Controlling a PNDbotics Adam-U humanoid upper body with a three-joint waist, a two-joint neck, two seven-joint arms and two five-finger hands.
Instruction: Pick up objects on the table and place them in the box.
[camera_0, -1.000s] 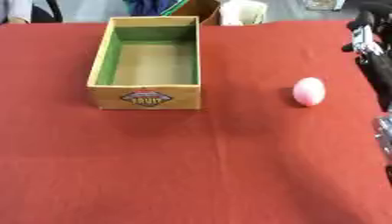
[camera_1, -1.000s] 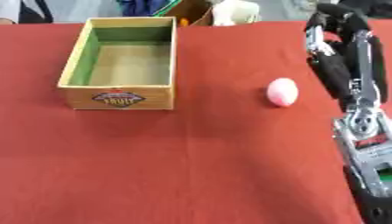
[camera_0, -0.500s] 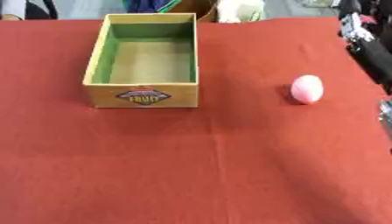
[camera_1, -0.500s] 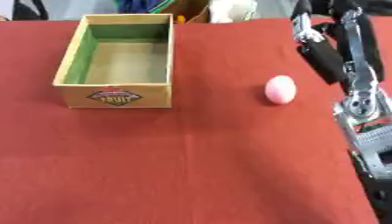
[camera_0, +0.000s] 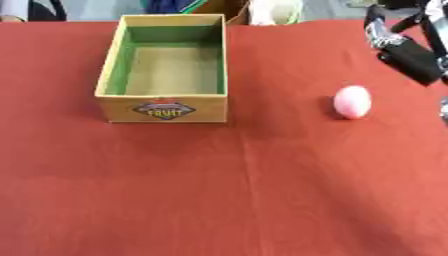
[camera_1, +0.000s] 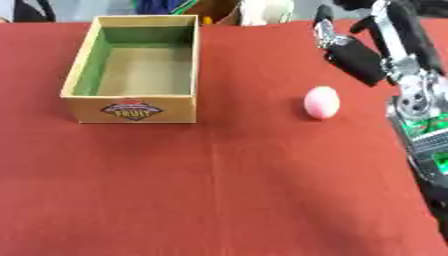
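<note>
A pink egg-shaped object (camera_1: 321, 102) lies on the red table, right of centre. A yellow cardboard box (camera_1: 133, 106) with a green lining and a fruit label on its front stands open and empty at the upper left. My right hand (camera_1: 354, 56), black with silver parts, hangs above the table behind and to the right of the pink object, apart from it. Its forearm (camera_1: 418, 105) runs down the right edge. My left hand shows in no view.
The red tablecloth (camera_0: 245, 190) covers the whole table. Beyond the far edge stand a brown box (camera_0: 219, 7) and a pale bag (camera_0: 273, 11).
My right hand has moved a little to the left, nearer the pink object. The box and the pink object have not moved.
</note>
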